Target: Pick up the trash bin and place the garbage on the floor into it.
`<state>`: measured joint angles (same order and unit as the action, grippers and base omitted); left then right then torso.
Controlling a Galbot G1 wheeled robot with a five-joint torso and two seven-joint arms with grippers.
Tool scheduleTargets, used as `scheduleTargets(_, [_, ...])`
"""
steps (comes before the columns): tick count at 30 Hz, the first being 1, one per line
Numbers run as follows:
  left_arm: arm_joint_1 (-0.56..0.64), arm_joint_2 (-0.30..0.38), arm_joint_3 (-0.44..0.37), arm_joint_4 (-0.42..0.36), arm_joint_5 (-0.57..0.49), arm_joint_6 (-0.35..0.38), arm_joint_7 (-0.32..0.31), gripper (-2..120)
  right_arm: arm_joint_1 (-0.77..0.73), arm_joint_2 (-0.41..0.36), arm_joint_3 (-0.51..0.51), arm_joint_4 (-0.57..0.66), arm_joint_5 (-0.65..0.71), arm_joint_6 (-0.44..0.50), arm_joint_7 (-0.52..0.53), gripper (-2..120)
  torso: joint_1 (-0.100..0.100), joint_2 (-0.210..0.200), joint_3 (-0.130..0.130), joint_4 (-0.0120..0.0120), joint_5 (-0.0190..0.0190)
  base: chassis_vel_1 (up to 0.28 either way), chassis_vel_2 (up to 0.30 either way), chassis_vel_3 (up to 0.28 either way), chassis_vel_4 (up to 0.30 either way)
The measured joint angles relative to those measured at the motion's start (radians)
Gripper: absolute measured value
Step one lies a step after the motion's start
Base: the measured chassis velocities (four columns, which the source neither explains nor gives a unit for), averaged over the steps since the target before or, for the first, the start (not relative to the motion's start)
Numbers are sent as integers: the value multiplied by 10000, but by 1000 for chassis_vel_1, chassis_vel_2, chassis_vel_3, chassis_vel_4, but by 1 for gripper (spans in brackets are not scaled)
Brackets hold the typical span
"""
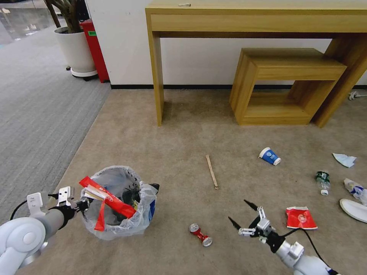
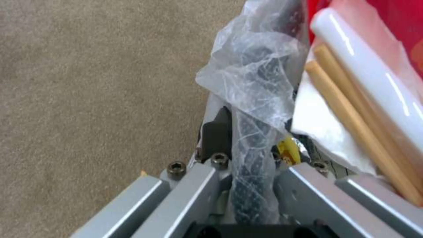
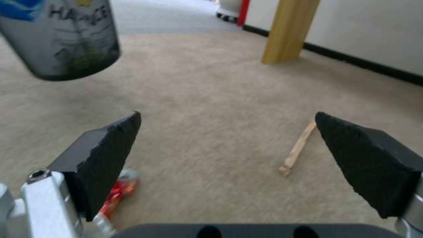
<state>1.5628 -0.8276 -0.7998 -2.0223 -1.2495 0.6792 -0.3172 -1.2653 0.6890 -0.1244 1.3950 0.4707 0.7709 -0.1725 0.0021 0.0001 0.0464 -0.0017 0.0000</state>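
Beige floor (image 1: 183, 126) carries can (image 1: 200, 234), stick (image 1: 212, 172), cup (image 1: 270, 156); my left end effector (image 1: 78, 204) grips the bin (image 1: 118, 202) holding wrappers, right end effector (image 1: 244, 217) released.

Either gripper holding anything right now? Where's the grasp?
Left gripper is shut on the trash bin, clamping its bag-lined rim on the robot's-left side. Right gripper is open, holding nothing.

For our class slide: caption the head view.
Left gripper holds the trash bin; right gripper open above the carpet.
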Motion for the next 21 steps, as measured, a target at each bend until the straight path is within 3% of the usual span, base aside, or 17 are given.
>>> scheduleTargets(21, [-148,-254,121,149,128,-18,0,0,1165,627,-1866,-1470,472,383,-1060,100,0,-2,0,0,0,0,0,0,0])
